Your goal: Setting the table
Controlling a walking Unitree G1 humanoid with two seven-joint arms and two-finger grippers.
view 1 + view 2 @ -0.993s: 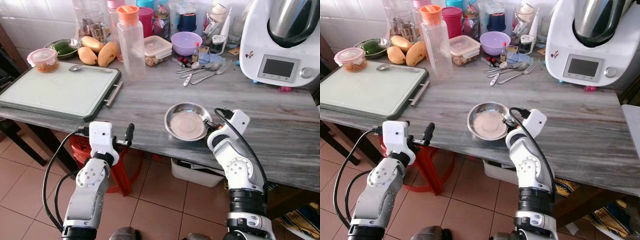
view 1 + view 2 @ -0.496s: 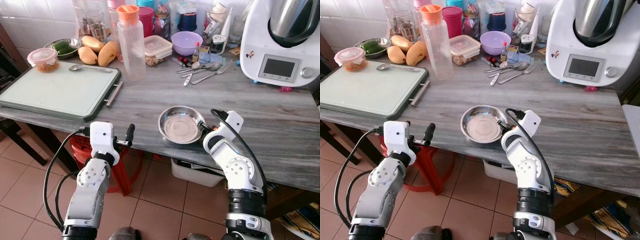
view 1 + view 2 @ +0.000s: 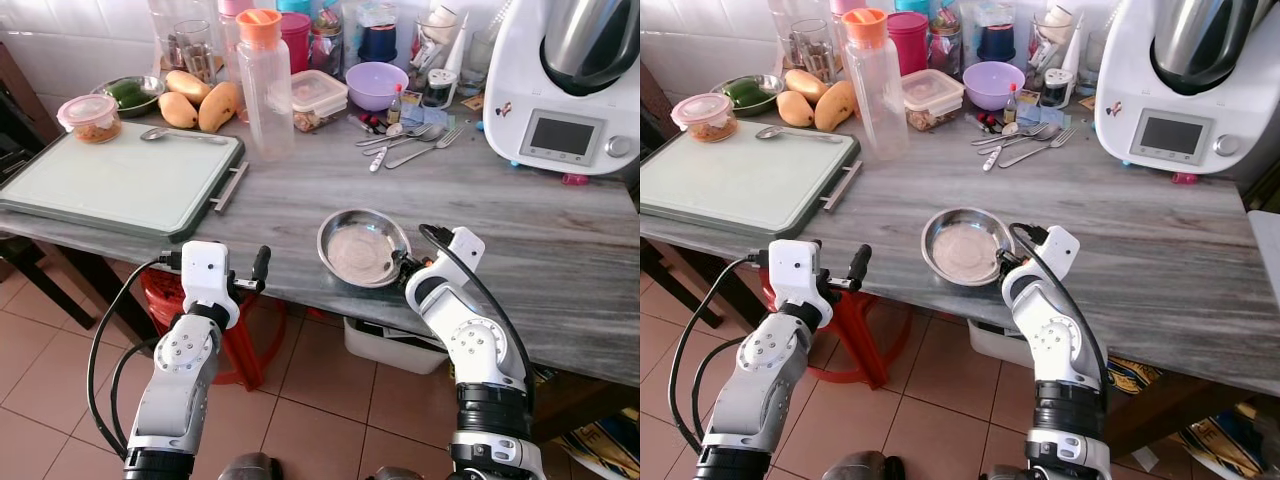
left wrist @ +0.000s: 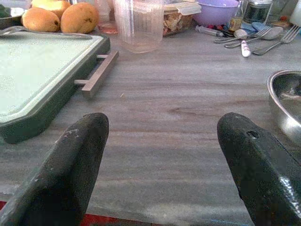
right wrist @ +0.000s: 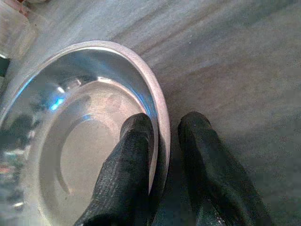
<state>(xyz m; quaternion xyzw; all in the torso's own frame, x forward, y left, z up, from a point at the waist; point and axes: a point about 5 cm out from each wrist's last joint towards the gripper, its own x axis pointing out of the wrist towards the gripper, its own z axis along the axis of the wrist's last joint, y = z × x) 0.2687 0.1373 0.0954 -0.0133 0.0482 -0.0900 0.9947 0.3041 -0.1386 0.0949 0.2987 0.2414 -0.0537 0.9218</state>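
Note:
A shallow steel bowl [image 3: 360,245] rests on the grey wooden table [image 3: 520,240] near its front edge. My right gripper [image 3: 406,266] is partly open around the bowl's right rim, one finger [image 5: 129,160] inside the bowl and the other finger [image 5: 207,165] outside it. My left gripper [image 4: 162,165] stands open at the table's front edge, left of the bowl, with nothing between its fingers. Forks and spoons [image 3: 405,143] lie at the back of the table.
A green cutting board [image 3: 110,180] with a spoon [image 3: 180,136] lies at the left. Behind stand a clear bottle with orange cap [image 3: 263,85], mangoes [image 3: 200,100], a purple bowl [image 3: 375,83] and food boxes. A white kitchen machine [image 3: 565,80] is at the back right.
My right gripper has drawn the steel bowl a little to the left along the table. The left arm has not moved.

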